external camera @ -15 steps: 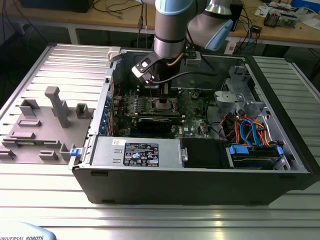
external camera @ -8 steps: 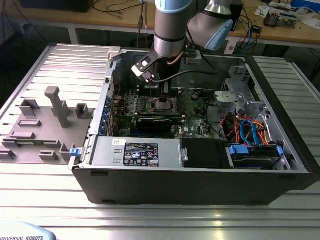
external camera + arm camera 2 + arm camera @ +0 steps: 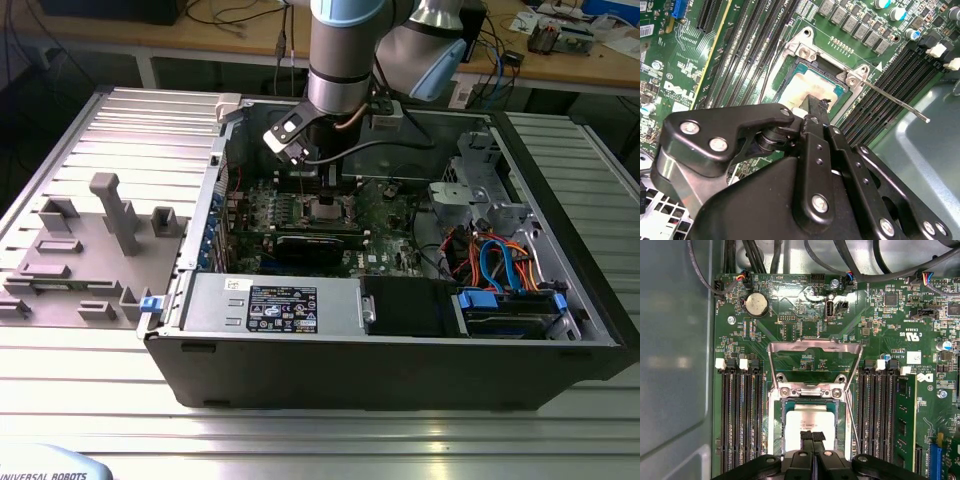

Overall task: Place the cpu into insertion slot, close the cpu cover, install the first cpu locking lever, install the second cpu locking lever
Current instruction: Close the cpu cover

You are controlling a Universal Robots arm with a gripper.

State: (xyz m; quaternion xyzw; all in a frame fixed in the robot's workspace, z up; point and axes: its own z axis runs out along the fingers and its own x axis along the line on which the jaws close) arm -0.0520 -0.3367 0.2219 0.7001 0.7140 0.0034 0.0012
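Observation:
The cpu (image 3: 809,419) lies flat in the insertion slot (image 3: 774,425) on the green motherboard, its silver-grey top showing in both wrist views (image 3: 810,84). My gripper (image 3: 813,433) is shut, its black fingertips (image 3: 816,106) pressed together right over the middle of the cpu, with nothing between them. The cpu cover (image 3: 814,346) stands swung open behind the slot, and the board shows through its open centre. One thin locking lever (image 3: 900,103) sticks out free to the side of the slot. In the exterior view my gripper (image 3: 322,195) hangs inside the open computer case over the slot (image 3: 327,209).
Black memory slots (image 3: 742,415) flank the socket on both sides. A black graphics card (image 3: 318,243) lies in front of the socket, and a power supply (image 3: 285,305) and drive bay with blue and orange cables (image 3: 500,270) line the case. A grey fixture (image 3: 110,215) stands at the exterior view's left.

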